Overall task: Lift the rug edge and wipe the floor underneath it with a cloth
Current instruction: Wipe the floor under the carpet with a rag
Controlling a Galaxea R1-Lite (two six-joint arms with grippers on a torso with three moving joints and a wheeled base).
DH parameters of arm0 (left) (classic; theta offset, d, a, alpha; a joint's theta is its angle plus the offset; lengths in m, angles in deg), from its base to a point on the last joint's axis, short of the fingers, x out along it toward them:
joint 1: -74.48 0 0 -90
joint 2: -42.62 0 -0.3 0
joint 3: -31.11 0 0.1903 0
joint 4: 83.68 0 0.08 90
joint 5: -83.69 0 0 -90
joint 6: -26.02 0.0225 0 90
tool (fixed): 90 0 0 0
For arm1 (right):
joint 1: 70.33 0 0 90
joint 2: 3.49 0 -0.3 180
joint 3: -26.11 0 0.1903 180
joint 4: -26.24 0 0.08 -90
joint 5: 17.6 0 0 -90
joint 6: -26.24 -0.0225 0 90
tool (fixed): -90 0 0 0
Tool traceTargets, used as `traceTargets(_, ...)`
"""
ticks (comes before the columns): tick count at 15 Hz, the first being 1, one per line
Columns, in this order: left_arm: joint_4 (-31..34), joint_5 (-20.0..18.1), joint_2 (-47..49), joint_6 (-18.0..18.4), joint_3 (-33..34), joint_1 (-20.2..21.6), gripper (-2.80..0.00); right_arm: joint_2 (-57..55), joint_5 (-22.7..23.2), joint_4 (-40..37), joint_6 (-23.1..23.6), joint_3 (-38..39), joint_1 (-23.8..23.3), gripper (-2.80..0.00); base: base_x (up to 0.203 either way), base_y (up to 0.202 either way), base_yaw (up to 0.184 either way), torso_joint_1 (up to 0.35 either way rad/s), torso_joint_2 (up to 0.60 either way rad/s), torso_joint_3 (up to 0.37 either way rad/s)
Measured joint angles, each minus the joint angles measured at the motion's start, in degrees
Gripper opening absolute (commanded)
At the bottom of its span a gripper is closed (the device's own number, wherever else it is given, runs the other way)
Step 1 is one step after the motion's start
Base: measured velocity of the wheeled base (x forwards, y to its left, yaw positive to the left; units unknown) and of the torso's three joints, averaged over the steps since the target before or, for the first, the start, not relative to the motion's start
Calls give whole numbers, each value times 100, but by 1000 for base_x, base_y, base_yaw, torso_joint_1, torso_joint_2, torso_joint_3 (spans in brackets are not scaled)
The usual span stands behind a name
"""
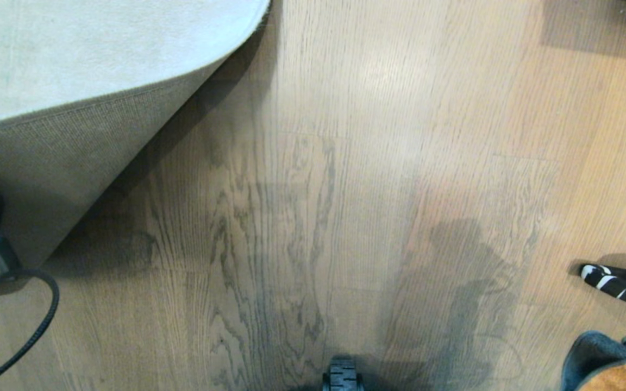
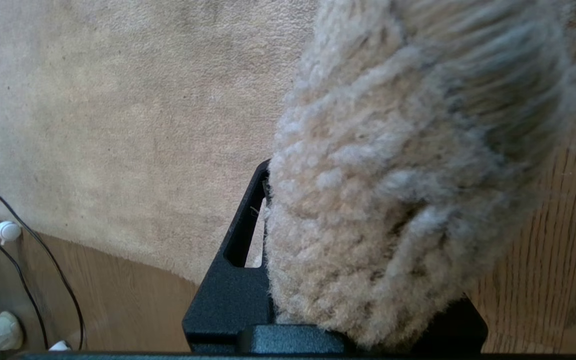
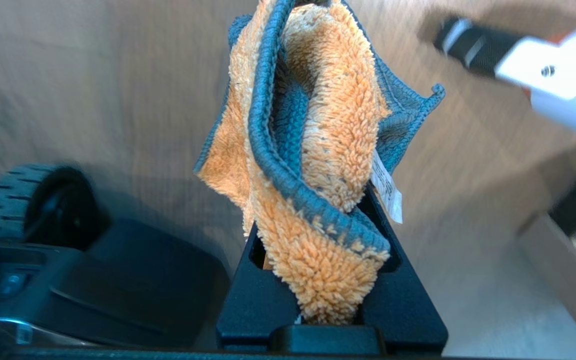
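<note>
Left hand (image 2: 348,320) is clamped on the rug edge (image 2: 393,200), the pile bunched thick between its fingers, and the corner is peeled up so the woven tan backing (image 1: 63,157) faces out over the floor (image 1: 313,163). Right of the rug, well apart from it, the right hand (image 3: 330,310) grips the orange cloth (image 3: 313,150), which stands up in a crumpled twist rather than lying flat — only a corner of it shows at the lower right in the head view. My worry is the rug first: that fold looks heavy, and if the pile slides through the fingers the flap would drop back over the boards mid-wipe, maybe onto the other arm. The cloth is a second risk; bunched like that it would likely touch the floor with a ridge, not a face, and smear little. A striped black-and-white stick (image 1: 617,285) lies on the floor just beside the cloth — a sweep toward the rug should clear it, but a wide swing might clip it.
</note>
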Motion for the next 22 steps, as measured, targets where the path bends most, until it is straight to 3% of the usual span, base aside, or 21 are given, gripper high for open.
traceTargets(7, 5, 2, 6, -9, 15, -71, -280, 1209, -27, -3, -246, 0, 62, -280, 0, 0, 0, 0, 0, 0)
traceTargets(22, -2, 22, 33, -186, 268, -88, -280, 1327, -24, 1, -254, 0, 62, -280, 0, 0, 0, 0, 0, 0)
